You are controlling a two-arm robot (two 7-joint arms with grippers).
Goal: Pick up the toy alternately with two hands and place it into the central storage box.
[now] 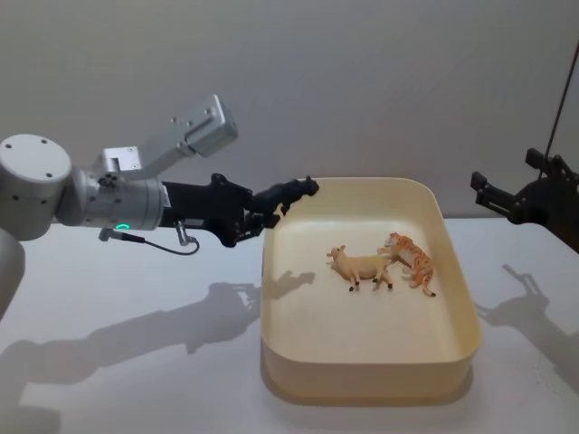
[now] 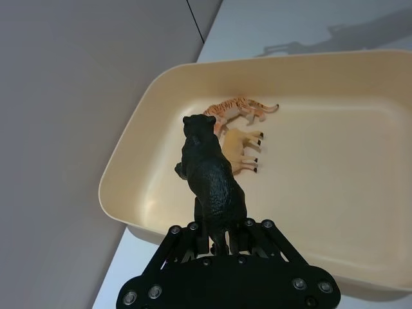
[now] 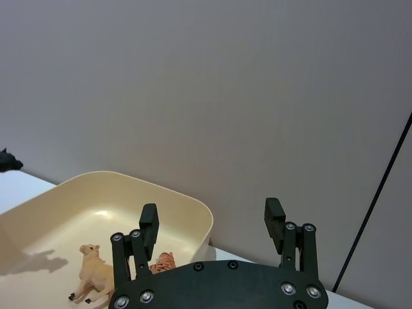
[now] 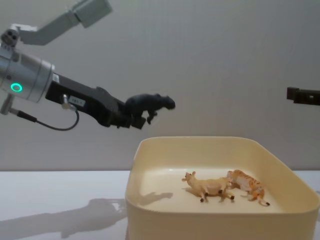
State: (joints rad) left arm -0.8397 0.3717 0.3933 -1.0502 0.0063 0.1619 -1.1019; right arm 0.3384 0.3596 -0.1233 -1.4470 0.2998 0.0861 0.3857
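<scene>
The left gripper (image 1: pixel 264 213) is clamped on the hindquarters of a black bear (image 1: pixel 291 193), holding it in the air above the box's (image 1: pixel 461 298) far left corner, head pointing over the inside. The box, a cream tub on the white table (image 1: pixel 118 353), holds two toys lying on their sides near its middle: a tan cow (image 1: pixel 360 267) and, touching it on the right, an orange tiger (image 1: pixel 412 261). The right gripper (image 3: pixel 212 226) hangs raised beyond the box's right side, fingers spread wide, empty.
</scene>
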